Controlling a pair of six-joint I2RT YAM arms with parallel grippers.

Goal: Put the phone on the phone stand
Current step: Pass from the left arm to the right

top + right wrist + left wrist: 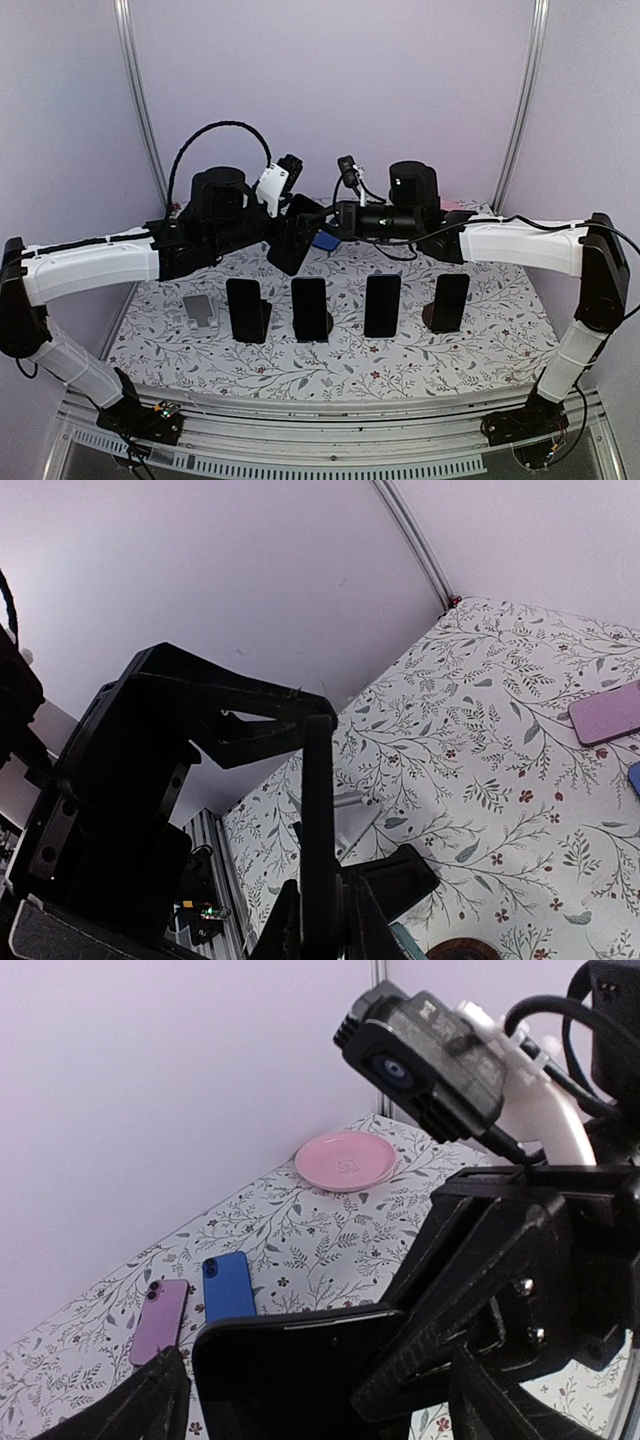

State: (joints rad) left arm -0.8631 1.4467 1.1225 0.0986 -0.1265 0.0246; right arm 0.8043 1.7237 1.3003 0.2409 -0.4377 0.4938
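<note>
- Worktop (300, 375): one, covered in a leaf-patterned cloth, with walls close behind and at both sides. A bare strip runs between the row of phones and the front edge.
- Arms: two. The left arm (90, 265) and the right arm (520, 245) reach in from the sides and meet above the rear middle of the worktop.
- Plate (345, 1160): one, pink, near the back wall beside the corner post and well apart from everything else.
- Phones: seven.
  - One black phone (290, 1360) is held in the air at the rear centre, above the worktop and behind the row.
  - Four dark phones (247, 310) (310, 308) (382, 305) (450, 302) are propped upright in a row across the middle, with gaps between neighbours.
  - A blue phone (228, 1285) and a purple phone (160, 1320) lie flat side by side at the rear.
- Stand (200, 312): one grey stand with nothing on it, at the left end of the row, just beside the first propped phone.
- Right fingers (385, 885): pinching the black phone, seen edge-on between them.
- Left fingers (140, 1405): spread wide, one on either side of the black phone, not gripping it.
</note>
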